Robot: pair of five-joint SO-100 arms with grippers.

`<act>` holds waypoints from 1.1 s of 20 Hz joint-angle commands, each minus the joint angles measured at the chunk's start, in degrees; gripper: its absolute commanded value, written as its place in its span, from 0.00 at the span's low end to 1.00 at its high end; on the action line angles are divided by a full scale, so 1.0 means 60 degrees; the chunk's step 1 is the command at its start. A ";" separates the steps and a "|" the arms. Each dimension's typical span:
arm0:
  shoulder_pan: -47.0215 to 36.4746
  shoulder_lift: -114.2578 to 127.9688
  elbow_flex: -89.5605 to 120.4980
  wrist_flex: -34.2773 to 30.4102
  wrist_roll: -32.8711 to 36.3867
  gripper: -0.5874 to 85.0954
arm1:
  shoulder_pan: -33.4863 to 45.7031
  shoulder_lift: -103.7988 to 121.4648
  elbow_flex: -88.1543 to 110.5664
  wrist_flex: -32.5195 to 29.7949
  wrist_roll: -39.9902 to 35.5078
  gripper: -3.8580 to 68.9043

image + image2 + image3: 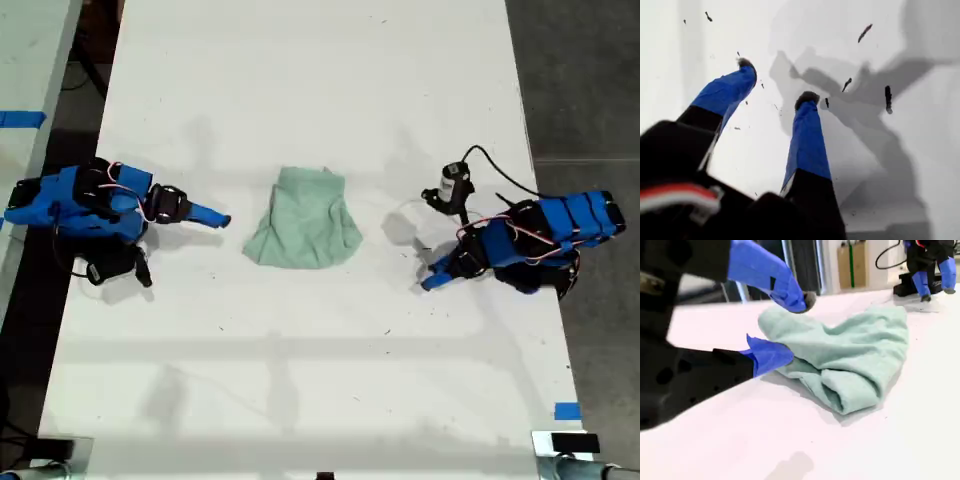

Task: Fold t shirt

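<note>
The t shirt (303, 232) lies crumpled and roughly folded in a mint-green bundle at the middle of the white table (300, 380). My second gripper (218, 218) is on the arm at the exterior view's left and points at the cloth's near edge. In the second wrist view that gripper (795, 327) is open just in front of the t shirt (850, 355), with nothing between its jaws. My first gripper (432, 280), at the exterior view's right, tilts down toward bare table a little way from the cloth. It is open (776, 80) and empty.
A black cable and a small cylindrical unit (455, 185) sit behind the first arm. Blue tape (567, 410) marks the table near the exterior view's lower right. A second table with blue tape (20, 118) stands at that view's left, and dark floor lies beyond the right edge.
</note>
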 commanded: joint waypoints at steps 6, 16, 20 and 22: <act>-0.0117 0.0088 0.0396 0.0029 0.1685 0.15 | -0.0044 0.0103 0.0483 -0.0308 -0.0952 0.23; -0.0088 0.0088 0.0396 0.0029 0.1685 0.15 | -0.0044 0.0103 0.0483 -0.0308 -0.0952 0.19; -0.0088 0.0088 0.0396 0.0029 0.1685 0.15 | -0.0044 0.0103 0.0483 -0.0308 -0.0952 0.18; -0.0088 0.0088 0.0396 0.0029 0.1685 0.15 | -0.0044 0.0103 0.0483 -0.0308 -0.0952 0.18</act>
